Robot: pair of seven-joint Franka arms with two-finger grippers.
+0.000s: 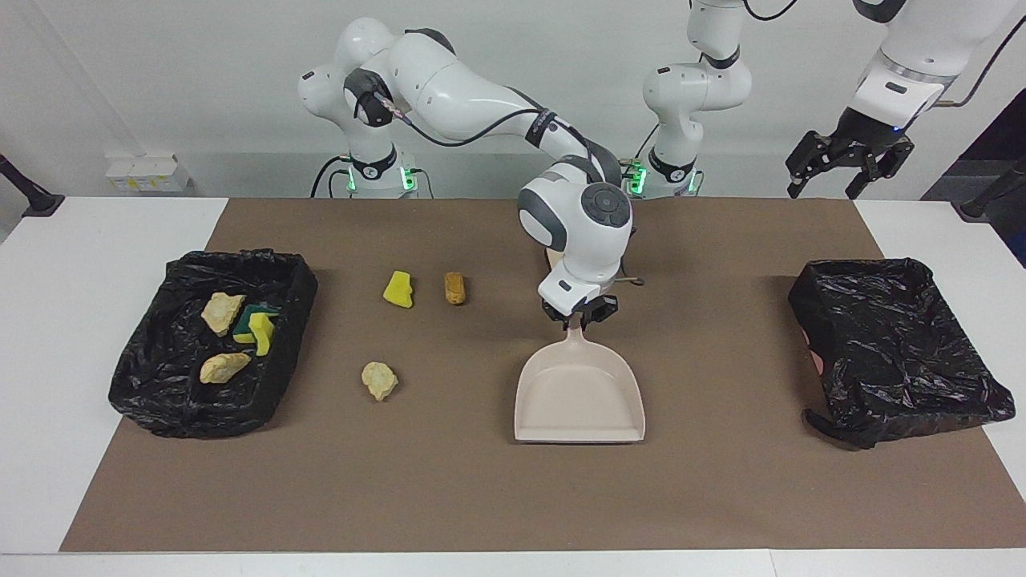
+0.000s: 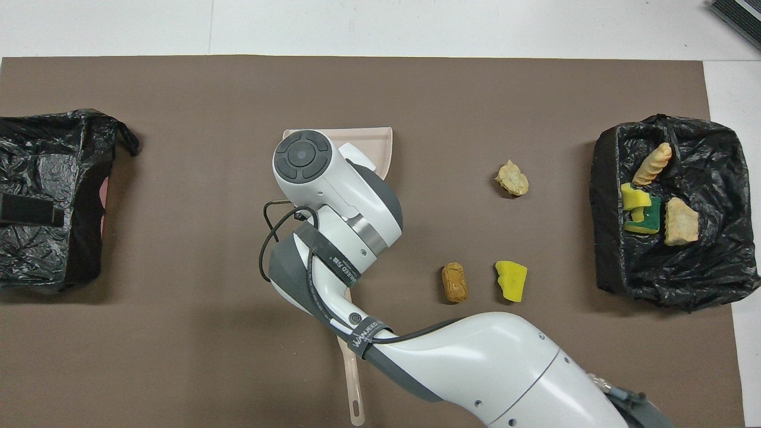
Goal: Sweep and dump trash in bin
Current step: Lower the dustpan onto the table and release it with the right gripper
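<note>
Three pieces of trash lie on the brown mat: a yellow sponge, an orange-brown lump beside it, and a pale wrinkly lump farther from the robots. The black-lined bin at the right arm's end holds two pale lumps and green-backed sponges. The beige dustpan lies flat and empty mid-table. My right gripper is at the pan end of its handle. My left gripper waits open, high over the other bin.
A second black-lined bin stands at the left arm's end. The beige dustpan handle shows nearer to the robots than the pan. The right arm hides most of the handle.
</note>
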